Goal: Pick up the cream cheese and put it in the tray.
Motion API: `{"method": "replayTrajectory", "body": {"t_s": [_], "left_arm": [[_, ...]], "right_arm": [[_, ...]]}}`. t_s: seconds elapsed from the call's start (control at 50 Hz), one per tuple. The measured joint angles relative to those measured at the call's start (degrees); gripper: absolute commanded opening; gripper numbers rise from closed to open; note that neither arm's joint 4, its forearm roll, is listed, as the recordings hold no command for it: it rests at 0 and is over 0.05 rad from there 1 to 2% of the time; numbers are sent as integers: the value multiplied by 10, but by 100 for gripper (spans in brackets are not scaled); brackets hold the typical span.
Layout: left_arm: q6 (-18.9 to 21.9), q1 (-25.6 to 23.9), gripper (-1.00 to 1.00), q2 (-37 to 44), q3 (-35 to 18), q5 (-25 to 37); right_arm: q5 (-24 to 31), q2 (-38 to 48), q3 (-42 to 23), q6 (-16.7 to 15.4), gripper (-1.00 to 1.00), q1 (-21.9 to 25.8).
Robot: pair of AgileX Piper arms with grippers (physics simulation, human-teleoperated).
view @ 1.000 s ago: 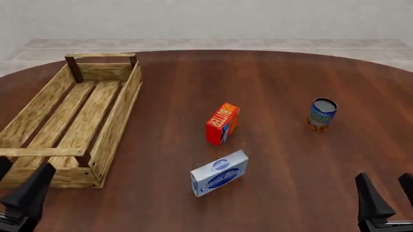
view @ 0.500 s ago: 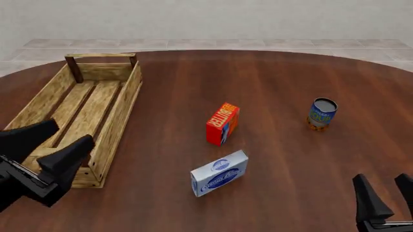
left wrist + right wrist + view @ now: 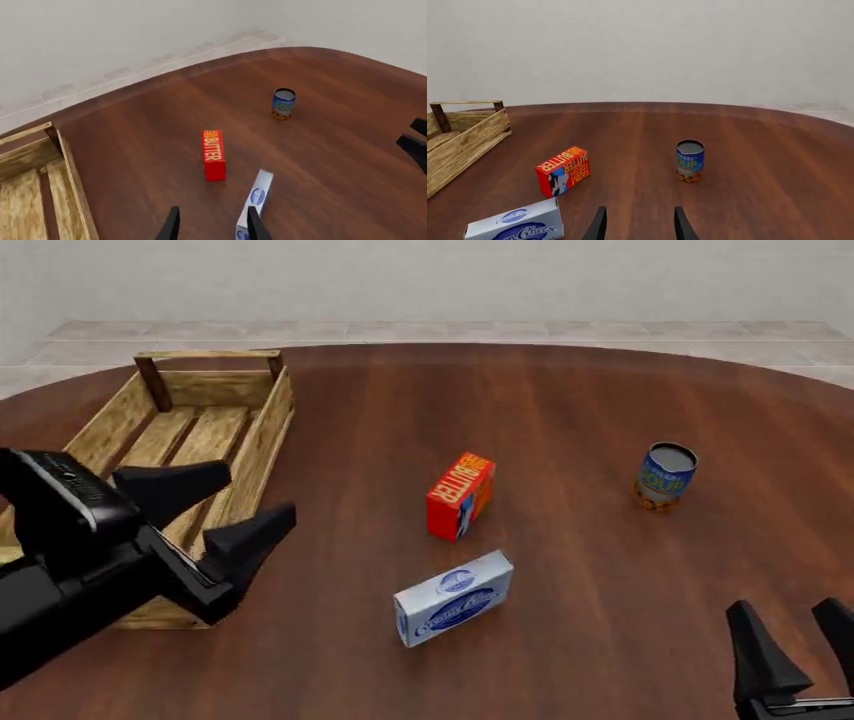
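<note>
Down at the near edge of the table point(image 3: 574, 410), your right gripper point(image 3: 797, 655) sits low, well to the right of the cream cheese point(image 3: 454, 597), fingers spread with nothing between them. The cream cheese itself lies flat on the wood, clear of everything, its blue oval logo facing up and toward you. Your left gripper point(image 3: 227, 508) hangs well to the left of the cream cheese, over the tray's point(image 3: 256, 450) near right corner, fingers also wide apart and holding nothing. In your left wrist view the cream cheese point(image 3: 254, 204) shows just beside one fingertip point(image 3: 253, 225), though the front view has them well apart.

Just beyond the cream cheese, a bit right, the red butter box point(image 3: 461, 496) stands on edge. Farther back and well right of the cream cheese is a small blue can point(image 3: 665, 476), upright, top looking grey; can't tell if there's anything inside it.

The tray runs from left of the cream cheese away toward the far-left side, and the slatted floor you can see is bare, just wood, with the far handle bar point(image 3: 210, 356) raised across its end.
</note>
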Motion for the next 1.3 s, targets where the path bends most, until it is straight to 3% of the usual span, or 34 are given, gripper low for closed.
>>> {"method": "replayTrajectory", "body": {"t_s": [0.86, 1.3], "left_arm": [[34, -123, 100, 208, -45, -50], [74, -124, 100, 274, -79, -13]], "right_arm": [[-7, 0, 0, -4, 100, -5], [-8, 0, 0, -10, 100, -14]]}}
